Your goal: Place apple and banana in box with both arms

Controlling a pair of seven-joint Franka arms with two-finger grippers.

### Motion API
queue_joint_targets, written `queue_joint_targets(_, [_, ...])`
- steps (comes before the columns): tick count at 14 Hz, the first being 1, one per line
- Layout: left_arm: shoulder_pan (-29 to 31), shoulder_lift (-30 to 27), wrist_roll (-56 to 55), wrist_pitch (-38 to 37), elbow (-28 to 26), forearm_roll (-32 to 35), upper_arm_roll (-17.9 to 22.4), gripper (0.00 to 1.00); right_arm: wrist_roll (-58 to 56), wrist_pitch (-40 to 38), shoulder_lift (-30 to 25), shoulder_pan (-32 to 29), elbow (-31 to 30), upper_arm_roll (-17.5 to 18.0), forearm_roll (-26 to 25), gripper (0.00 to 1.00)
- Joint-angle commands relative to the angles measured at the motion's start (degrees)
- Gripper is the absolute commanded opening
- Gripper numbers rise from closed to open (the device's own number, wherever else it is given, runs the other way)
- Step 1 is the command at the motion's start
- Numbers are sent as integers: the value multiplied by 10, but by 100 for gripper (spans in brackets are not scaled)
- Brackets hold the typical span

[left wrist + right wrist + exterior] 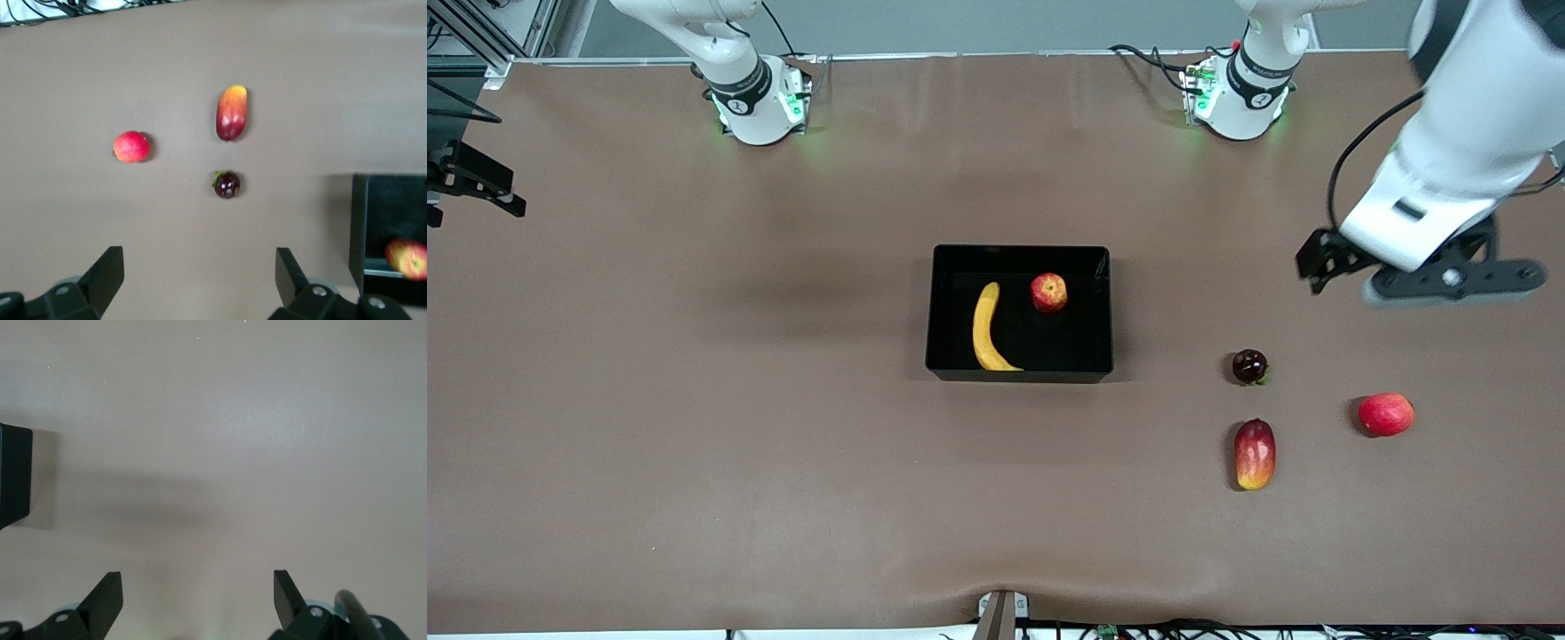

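Banana [985,329] and apple [1048,292] lie in box [1021,372] — well apart from both spread-open end effectors [199,275] [197,595].

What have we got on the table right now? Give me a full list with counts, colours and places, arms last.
box: 1, glossy black, middle of the table
banana: 1, yellow, lying in the box
apple: 1, red with yellow patches, in the box beside the banana
dark round fruit: 1, deep maroon, on the table toward the left arm's end
elongated fruit: 1, red and yellow, nearer the front camera than the dark fruit
plain red fruit: 1, red, beside those two, closer to the left arm's end
table: 1, brown
left gripper: 1, black, open, empty, over bare table by the loose fruits
right gripper: 1, black, open, empty, over bare table well away from the box
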Motion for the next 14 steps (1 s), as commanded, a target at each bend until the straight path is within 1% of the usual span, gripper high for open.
queue_joint_targets(1, [-53,-98,54,0,-89,-38,99,100,6,-6,4,1,8,-2,8,100])
queue_joint_targets(2, [-63,-120,82,0,-109,-40,123,100,6,-6,4,1,8,-2,8,100])
queue_joint_targets(3, [-64,-127,100,0,-119,-46,131,100,6,-6,4,1,8,-2,8,100])
queue_joint_targets(5, [-60,-143,100,0,-126,-79,144,100,6,-6,4,1,8,-2,8,100])
queue_joint_targets(7, [-55,-143,105,-3,-127,-89,150,100,5,-7,4,3,8,-2,7,100])
queue_joint_targets(9, [-40,-148,105,-24,-127,-119,155,100,5,-7,3,3,8,-2,7,100])
queue_joint_targets(14, [-39,-151,114,-31,-124,-133,156,100,12,-6,2,2,8,-2,4,100])
